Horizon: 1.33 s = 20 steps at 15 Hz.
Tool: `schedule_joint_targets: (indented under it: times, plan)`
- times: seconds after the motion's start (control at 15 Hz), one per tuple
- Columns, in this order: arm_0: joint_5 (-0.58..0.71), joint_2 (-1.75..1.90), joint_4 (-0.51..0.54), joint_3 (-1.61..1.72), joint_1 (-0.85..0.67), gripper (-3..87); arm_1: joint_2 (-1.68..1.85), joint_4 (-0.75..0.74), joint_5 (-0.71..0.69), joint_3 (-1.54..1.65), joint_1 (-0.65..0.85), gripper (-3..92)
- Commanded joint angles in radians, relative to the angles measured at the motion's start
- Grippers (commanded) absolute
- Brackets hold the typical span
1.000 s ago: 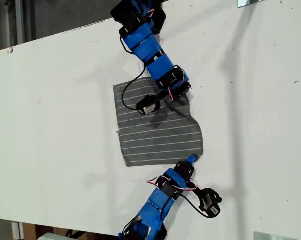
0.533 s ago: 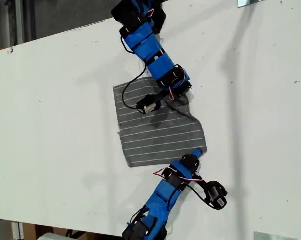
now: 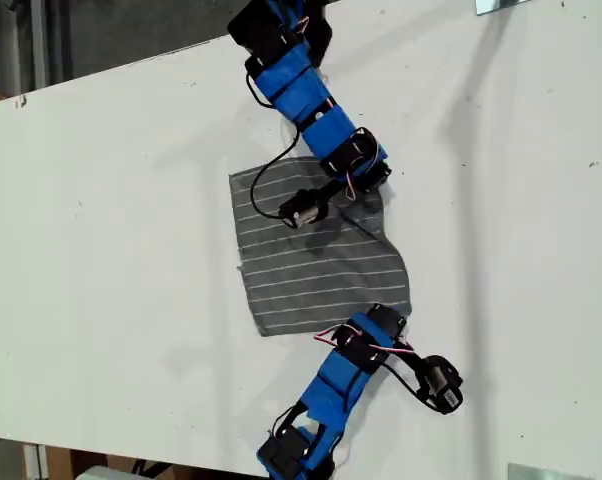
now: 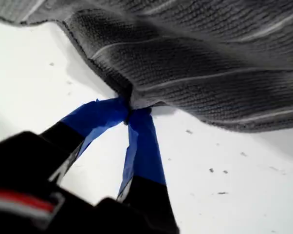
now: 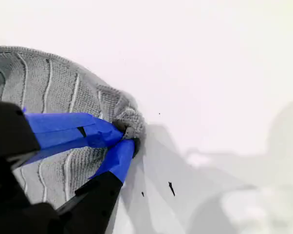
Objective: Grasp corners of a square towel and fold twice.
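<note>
Clamping with my first gripper (image 4: 128, 113), held a lifted edge of the towel (image 4: 195, 58) between tips closed tight, cloth draped just above them. Pinched a bunched corner (image 5: 130, 121) with my second gripper (image 5: 129, 138), jaws narrowed onto it. Lay rumpled at the exterior view's centre on the white table (image 3: 131, 200), one arm over its upper right part, another at its lower right corner.

Tabletop (image 3: 131, 250): white, flat, tilted across the exterior view, marked with small dark specks.
Metal pieces: one (image 3: 501, 5) at the exterior view's top edge, another (image 3: 546, 471) at its bottom right.
Background (image 3: 101, 30): dim grey area beyond the tabletop's far edge.
</note>
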Motion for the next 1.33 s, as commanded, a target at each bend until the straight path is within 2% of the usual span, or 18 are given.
schedule_joint_targets:
  times: [0.0, 0.2, 0.47, 0.8, 0.87, 1.27]
  plan:
    - [0.029, 0.075, 0.121, -0.114, 0.005, -0.3, 0.095, 0.156, -0.005, -0.127, -0.009, -0.1]
    - [0.110, 0.210, 0.173, -0.110, -0.028, -0.3, 0.245, 0.272, -0.028, -0.138, 0.055, -0.1]
    - [0.262, 0.371, 0.201, -0.084, -0.118, -0.3, 0.365, 0.276, -0.160, -0.132, 0.196, -0.1]
    - [0.387, 0.537, 0.276, 0.028, -0.331, -0.3, 0.538, 0.284, -0.296, -0.043, 0.420, -0.1]
    - [0.399, 0.584, 0.267, 0.100, -0.383, -0.3, 0.578, 0.284, -0.316, -0.006, 0.479, -0.1]
    - [0.437, 0.902, 0.034, 0.689, -0.683, -0.3, 0.623, 0.227, -0.430, 0.101, 0.758, -0.1]
